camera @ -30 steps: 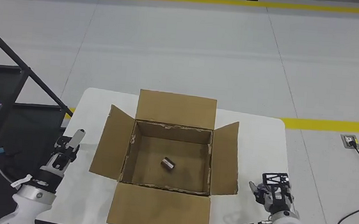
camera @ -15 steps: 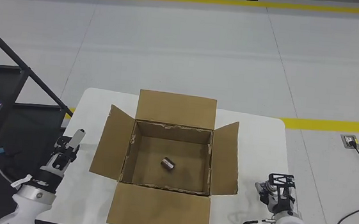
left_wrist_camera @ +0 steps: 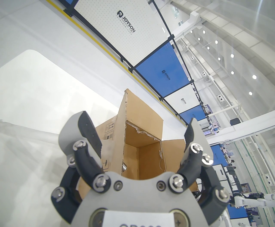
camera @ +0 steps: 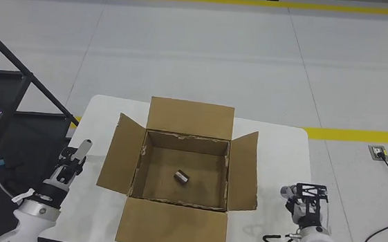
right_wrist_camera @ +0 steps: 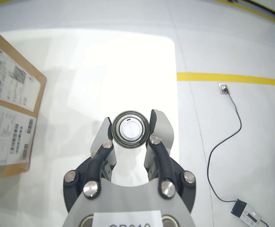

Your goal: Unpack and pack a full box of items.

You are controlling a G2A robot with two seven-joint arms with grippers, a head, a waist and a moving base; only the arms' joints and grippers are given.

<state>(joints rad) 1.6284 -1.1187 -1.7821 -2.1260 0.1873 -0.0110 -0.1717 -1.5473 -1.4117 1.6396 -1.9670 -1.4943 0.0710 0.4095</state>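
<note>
An open cardboard box (camera: pixel 178 220) stands in the middle of the white table (camera: pixel 281 153), all flaps folded outward. One small dark cylindrical item (camera: pixel 181 177) lies on the box floor. To the right of the box, near the table's right edge, my right gripper (camera: pixel 305 200) points level; in its own wrist view the right gripper (right_wrist_camera: pixel 130 120) is shut on an upright metal can (right_wrist_camera: pixel 130 137) with a white cap, a finger on each side. My left gripper (camera: pixel 76 156) rests at the table's left edge, left of the box. Seen from the left wrist, the left gripper (left_wrist_camera: pixel 138 120) stands open and faces the box (left_wrist_camera: pixel 148 150).
A labelled box flap (right_wrist_camera: pixel 17 103) lies left of the held can. Black frame bars (camera: pixel 17 78) stand off the table's left side. On the floor to the right are a yellow line (camera: pixel 359 135), a socket (camera: pixel 379 152) and a cable.
My right gripper has just closed on the can and has shifted only slightly. The left arm and the box have not moved.
</note>
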